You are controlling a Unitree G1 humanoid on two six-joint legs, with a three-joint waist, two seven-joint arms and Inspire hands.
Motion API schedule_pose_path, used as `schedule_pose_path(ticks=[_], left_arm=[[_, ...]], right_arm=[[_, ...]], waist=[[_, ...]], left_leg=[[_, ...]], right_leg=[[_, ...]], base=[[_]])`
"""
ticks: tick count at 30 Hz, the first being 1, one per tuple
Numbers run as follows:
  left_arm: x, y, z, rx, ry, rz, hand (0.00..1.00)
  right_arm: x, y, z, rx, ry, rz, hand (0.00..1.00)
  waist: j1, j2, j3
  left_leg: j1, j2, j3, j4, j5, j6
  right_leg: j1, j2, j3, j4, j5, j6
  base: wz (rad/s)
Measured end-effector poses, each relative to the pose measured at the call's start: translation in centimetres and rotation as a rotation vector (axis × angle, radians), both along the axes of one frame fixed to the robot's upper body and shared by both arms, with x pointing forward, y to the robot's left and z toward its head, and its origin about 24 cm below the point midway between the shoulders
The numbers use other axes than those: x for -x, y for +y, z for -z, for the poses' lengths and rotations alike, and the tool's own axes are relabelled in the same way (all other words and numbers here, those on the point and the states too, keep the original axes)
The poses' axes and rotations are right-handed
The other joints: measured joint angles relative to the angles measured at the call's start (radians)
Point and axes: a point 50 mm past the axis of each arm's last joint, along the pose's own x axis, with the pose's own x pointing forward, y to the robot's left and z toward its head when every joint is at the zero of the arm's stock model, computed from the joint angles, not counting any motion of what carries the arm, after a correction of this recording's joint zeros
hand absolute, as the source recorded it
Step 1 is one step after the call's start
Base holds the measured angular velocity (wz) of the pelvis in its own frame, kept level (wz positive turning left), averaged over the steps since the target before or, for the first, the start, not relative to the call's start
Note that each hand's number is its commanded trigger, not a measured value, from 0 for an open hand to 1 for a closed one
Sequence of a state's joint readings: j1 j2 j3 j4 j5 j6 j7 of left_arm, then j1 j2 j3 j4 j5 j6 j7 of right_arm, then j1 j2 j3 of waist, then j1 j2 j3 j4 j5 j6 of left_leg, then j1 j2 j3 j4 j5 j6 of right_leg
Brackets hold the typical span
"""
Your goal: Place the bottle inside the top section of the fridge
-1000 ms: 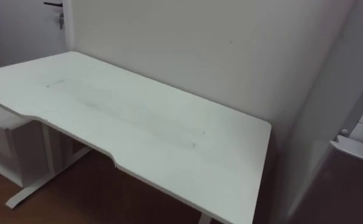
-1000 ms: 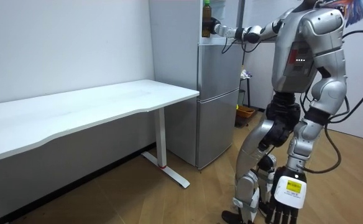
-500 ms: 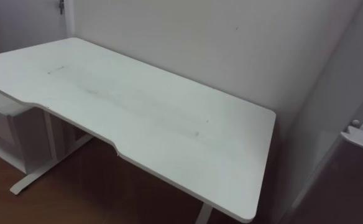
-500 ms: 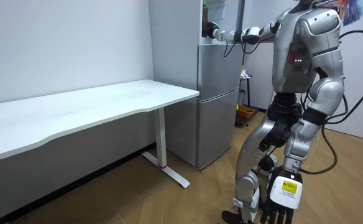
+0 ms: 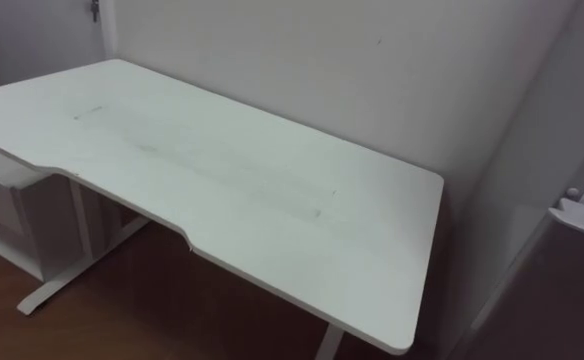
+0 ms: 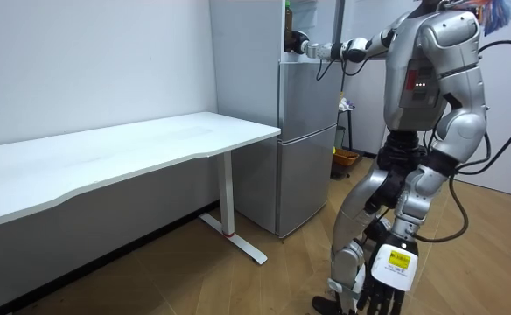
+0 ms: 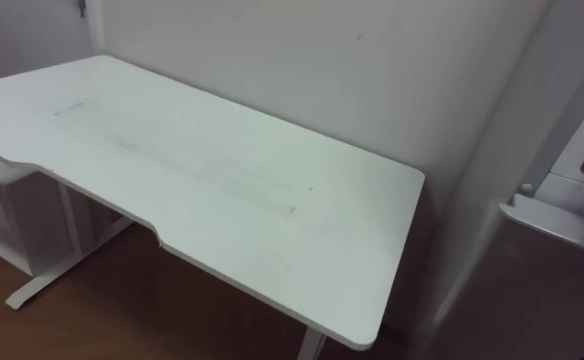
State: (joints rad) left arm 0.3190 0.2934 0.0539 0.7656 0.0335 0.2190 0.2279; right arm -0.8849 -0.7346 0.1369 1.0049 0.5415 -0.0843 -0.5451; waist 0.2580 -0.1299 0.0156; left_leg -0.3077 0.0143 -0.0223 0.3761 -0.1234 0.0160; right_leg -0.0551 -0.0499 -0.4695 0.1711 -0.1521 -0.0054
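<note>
Bottle [image 6: 289, 19] is up at the top middle of the room view, standing upright just inside the open upper part of the grey fridge [image 6: 308, 131]. The robot's right hand [image 6: 299, 42] is stretched out to it, and as far as I can make out the fingers are wrapped round the lower part of the bottle. It's pretty small in that view though, so don't ask me for more detail.

The robot stands right in front of the fridge, on the right side of the room view, with its knees a bit bent. Its left hand [image 6: 387, 280] just dangles low at the bottom right of the frame beside its legs, with the fingers loose and pointing at the floor, holding nothing.

Both eye views look down at the long white table [image 5: 222, 190], which runs from the upper left to the lower right against the wall. A white drawer unit [image 5: 12, 215] sits under its left end.
</note>
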Motion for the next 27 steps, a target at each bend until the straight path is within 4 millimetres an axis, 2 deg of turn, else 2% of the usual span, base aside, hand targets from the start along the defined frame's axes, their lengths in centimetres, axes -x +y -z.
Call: schedule_pose_path(ticks=[17, 27], left_arm=[[-0.35, 0.0, -0.07, -0.006, -0.01, 0.001, 0.0], [0.39, 0.18, -0.02, -0.017, 0.007, -0.01, 0.0]], right_arm=[[-0.09, 0.05, -0.01, -0.004, 0.004, -0.025, 0.0], [0.23, -0.24, 0.5, -0.022, 0.027, -0.069, 0.0]], waist=[[0.006, -0.001, -0.0002], [-0.025, -0.005, -0.0033]], left_leg=[[0.003, 0.008, 0.016, -0.004, 0.003, 0.001], [0.036, 0.005, 0.022, -0.009, -0.002, 0.009]], right_leg=[[0.002, 0.0, -0.001, -0.002, 0.009, -0.002], [0.044, -0.004, -0.003, -0.019, 0.01, 0.01]], base=[[-0.01], [0.05]])
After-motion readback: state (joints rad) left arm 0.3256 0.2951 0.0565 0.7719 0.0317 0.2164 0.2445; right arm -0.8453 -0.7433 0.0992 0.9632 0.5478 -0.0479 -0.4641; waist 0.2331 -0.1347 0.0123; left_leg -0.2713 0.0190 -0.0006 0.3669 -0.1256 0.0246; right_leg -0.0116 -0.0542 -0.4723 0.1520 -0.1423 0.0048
